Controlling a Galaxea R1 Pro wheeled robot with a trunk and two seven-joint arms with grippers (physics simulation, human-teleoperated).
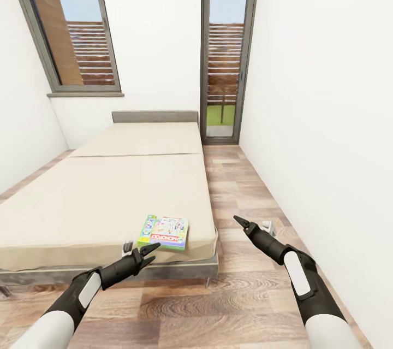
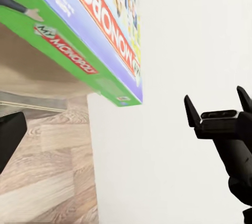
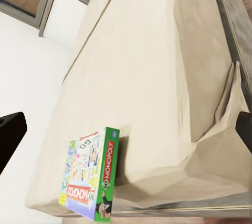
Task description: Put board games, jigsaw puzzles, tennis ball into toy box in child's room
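A white-walled room with a wood-plank floor (image 1: pixel 240 196), a tall window (image 1: pixel 71 27) and a glazed door (image 1: pixel 222 54) at its far end holds a wide beige bed (image 1: pixel 120 185) with a grey headboard (image 1: pixel 155 117), running lengthwise away from the robot. One board game (image 1: pixel 164 232), a flat box with a green edge and a red "MONOPOLY" band, lies flat on the mattress at the near corner on the floor side, close to the foot edge; its long axis runs across the bed, roughly parallel to that edge, and the red title band lies along the side nearest the robot, the lettering upside down in the head view. The left gripper (image 1: pixel 148 253) hovers at the bed's foot just short of the box and a little to its left, its dark fingers wide apart and holding nothing. The right gripper (image 1: pixel 240 222) hangs over the floor beside the bed, well apart from the game; its fingers are parted. The left wrist view shows the box's green side panel (image 2: pixel 68 56) printed "MY MONOPOLY", which the head view does not resolve, and the right gripper (image 2: pixel 218 105) against the white wall. The right wrist view shows the box (image 3: pixel 90 179) against the full length of the mattress (image 3: pixel 142 77) and the loose fold of the cover (image 3: pixel 226 108) at the bed's corner.
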